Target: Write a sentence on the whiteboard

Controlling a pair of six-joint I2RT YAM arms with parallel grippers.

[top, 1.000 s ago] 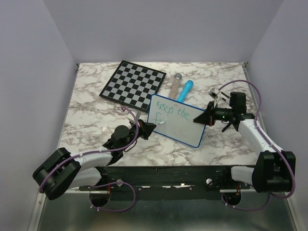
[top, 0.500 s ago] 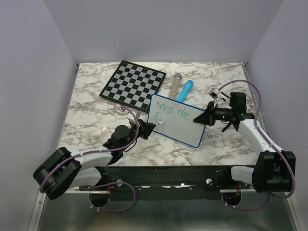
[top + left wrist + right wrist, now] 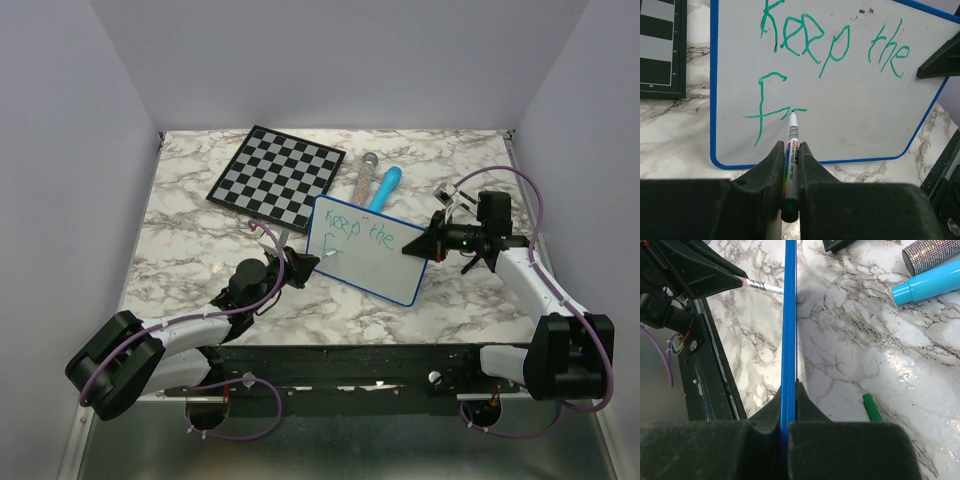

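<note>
The whiteboard [image 3: 380,262], white with a blue rim, stands tilted near the table's middle. My right gripper [image 3: 428,243] is shut on its right rim, which shows edge-on in the right wrist view, the whiteboard [image 3: 789,315] running out from the right gripper [image 3: 789,386]. The sentence [image 3: 832,45] in green reads "Keep the", with an "F" and a short stroke on the line below. My left gripper [image 3: 790,149] is shut on a thin marker [image 3: 791,165], whose tip rests on the board at the left end of that stroke. From above, the left gripper [image 3: 305,263] sits at the board's left edge.
A checkered chessboard [image 3: 277,173] lies at the back left. A glittery tube [image 3: 362,176] and a light blue tube [image 3: 385,187] lie behind the whiteboard. A green cap [image 3: 871,407] rests on the marble table [image 3: 190,250] under the board's right side.
My left arm has shifted a little to the left and away from me, carrying the marker tip leftward on the board. The right arm and the board have not moved.
</note>
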